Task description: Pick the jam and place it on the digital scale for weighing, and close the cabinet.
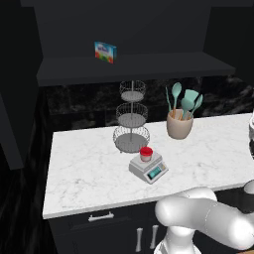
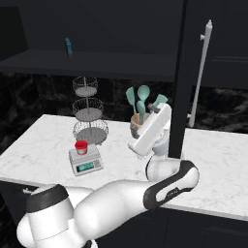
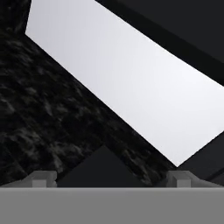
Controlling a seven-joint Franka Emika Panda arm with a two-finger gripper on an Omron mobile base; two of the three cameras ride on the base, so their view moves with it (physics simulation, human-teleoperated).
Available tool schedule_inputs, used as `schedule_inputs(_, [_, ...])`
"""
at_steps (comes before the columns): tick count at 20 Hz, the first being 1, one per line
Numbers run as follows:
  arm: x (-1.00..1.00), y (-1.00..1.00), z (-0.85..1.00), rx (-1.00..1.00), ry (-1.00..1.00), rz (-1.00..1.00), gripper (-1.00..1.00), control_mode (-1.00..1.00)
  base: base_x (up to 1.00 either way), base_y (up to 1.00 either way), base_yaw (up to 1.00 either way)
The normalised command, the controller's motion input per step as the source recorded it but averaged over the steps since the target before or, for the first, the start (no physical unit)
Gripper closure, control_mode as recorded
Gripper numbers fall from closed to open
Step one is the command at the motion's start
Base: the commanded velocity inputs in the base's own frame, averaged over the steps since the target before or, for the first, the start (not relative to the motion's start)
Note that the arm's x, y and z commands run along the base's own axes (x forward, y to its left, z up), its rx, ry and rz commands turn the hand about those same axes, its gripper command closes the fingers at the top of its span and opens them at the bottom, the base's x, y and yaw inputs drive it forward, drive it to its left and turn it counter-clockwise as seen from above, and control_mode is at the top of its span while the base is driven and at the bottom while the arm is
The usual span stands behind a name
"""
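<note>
The jam [image 1: 146, 154] already sat on the digital scale [image 1: 149, 168], out on the marble surface [image 1: 79, 168] in front of the wire stand [image 1: 131, 116] — so the weighing half looked done. What was left, I judged, was the cabinet [image 2: 213, 48]: its door stood swung out. The end effector [image 3: 112, 177] was spread wide and empty, up near the door's edge. The next move called for pressing against that panel and pushing it shut.
</note>
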Motion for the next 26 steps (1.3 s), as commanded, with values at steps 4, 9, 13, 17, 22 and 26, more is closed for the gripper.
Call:
schedule_inputs(4, [-0.6, -0.45, 0.01, 0.0, 0.18, 0.11, -1.0, -1.0, 0.0, 0.0, 0.0])
schedule_inputs(9, [-0.51, -0.08, 0.0, -0.03, 0.18, 0.09, -1.0, -1.0, 0.0, 0.0, 0.0])
schedule_inputs(13, [-0.24, -0.14, -0.06, 0.0, 0.15, 0.12, -1.0, -1.0, 0.0, 0.0, 0.0])
schedule_inputs(17, [-0.01, -0.19, -0.05, 0.0, 0.22, 0.11, -1.0, -1.0, 0.0, 0.0, 0.0])
schedule_inputs(22, [0.0, -0.26, -0.16, 0.0, 0.38, 0.16, -1.0, -1.0, 0.0, 0.0, 0.0])
schedule_inputs(26, [0.0, -0.25, -0.41, 0.0, 0.41, 0.21, -1.0, -1.0, 0.0, 0.0, 0.0])
